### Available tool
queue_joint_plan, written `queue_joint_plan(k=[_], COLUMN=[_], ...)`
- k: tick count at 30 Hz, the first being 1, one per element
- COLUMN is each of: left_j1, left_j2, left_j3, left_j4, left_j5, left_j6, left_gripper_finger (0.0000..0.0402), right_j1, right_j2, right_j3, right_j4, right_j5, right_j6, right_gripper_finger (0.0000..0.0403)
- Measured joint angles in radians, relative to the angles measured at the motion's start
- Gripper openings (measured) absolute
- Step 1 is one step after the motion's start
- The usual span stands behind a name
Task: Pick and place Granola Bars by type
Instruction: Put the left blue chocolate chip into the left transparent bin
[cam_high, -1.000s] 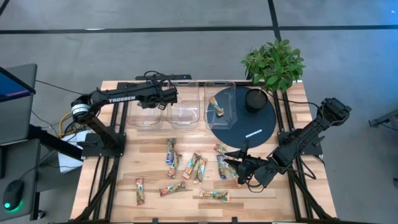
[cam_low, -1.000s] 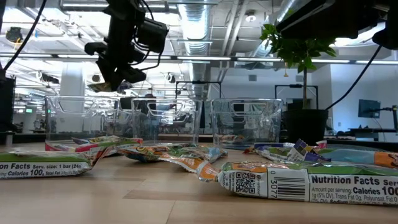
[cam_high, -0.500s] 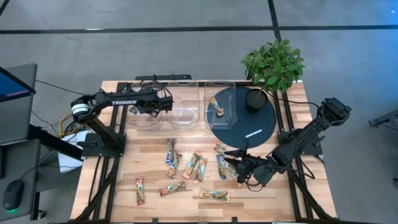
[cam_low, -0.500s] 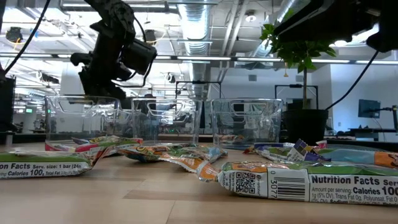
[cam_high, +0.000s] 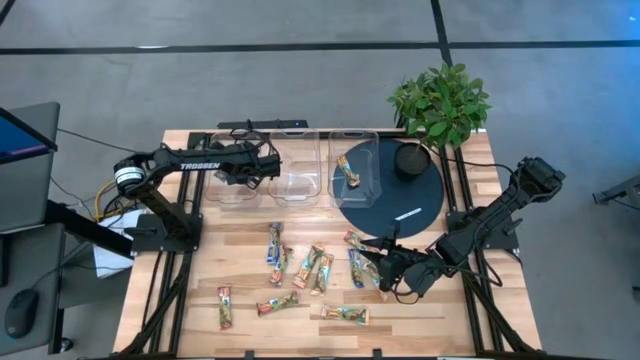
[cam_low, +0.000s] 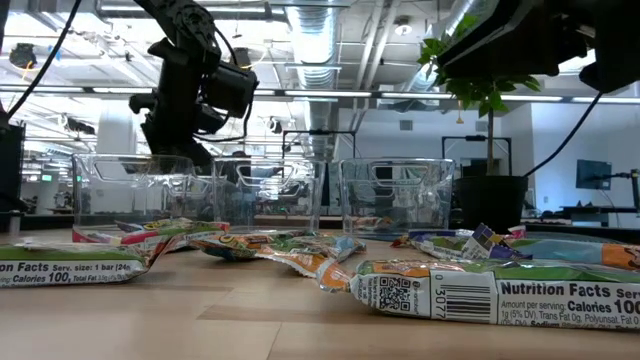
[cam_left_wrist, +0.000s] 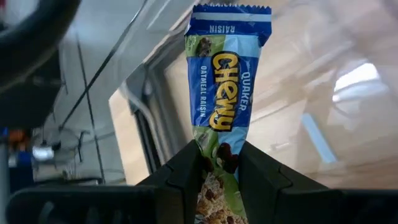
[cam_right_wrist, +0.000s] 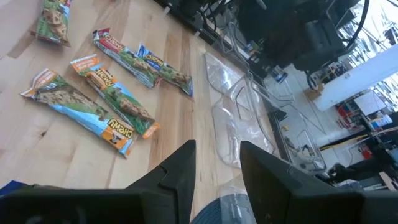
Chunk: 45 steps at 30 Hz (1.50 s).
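My left gripper (cam_left_wrist: 219, 152) is shut on a blue and green granola bar (cam_left_wrist: 224, 74). It hovers above the left clear bin, higher than its rim in the low view (cam_low: 172, 130). My right gripper (cam_right_wrist: 217, 163) is open. It hangs low over the wooden table beside the loose bars (cam_high: 372, 258) and touches none of them. Several bars lie flat on the table's near half (cam_high: 315, 265). One bar (cam_high: 350, 172) lies on the floor of the right bin. My left gripper pinches the bar by its green end (cam_left_wrist: 217, 138) between its two fingers (cam_left_wrist: 186, 168). It comes slanting down from the table's left, with the fingers running along the bar. The bar is lifted clear, and its blue end (cam_left_wrist: 230, 18) sticks out past the fingertips over a bin.
Three clear bins stand in a row at the far side (cam_high: 295, 170). The right one sits partly on a dark round disc (cam_high: 395, 200) that bears a small white mark. A potted plant (cam_high: 440, 100) stands at the far right corner. Bare wood lies between the bins and the bars.
My left gripper has carried the bar a little toward the table's near edge and left, from the bins' far side to over the left bin. It has stayed shut on the bar. My right gripper has edged slightly toward the loose bars.
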Motion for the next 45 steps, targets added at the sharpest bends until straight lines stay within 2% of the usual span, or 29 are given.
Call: queue_joint_plan(k=[4,11,16,45], left_j1=[0.000,0.000,0.000,0.001], left_j2=[0.000,0.000,0.000,0.000], left_j3=[0.000,0.000,0.000,0.000], left_j4=[0.037,0.039,0.038,0.083], left_j5=[0.008,0.016,0.056,0.060], left_j6=[0.112,0.114,0.199,0.175], left_gripper_finger=[0.0087,0.0087,0.0087,0.0087], right_j1=[-0.003,-0.003,-0.003,-0.003], right_j2=[0.000,0.000,0.000,0.000], right_j3=[0.000,0.000,0.000,0.000], right_j4=[0.000,0.000,0.000,-0.015], right_j5=[0.000,0.000,0.000,0.000], right_j6=[0.000,0.000,0.000,0.000], right_gripper_finger=[0.0118,0.0118,0.0118,0.0118])
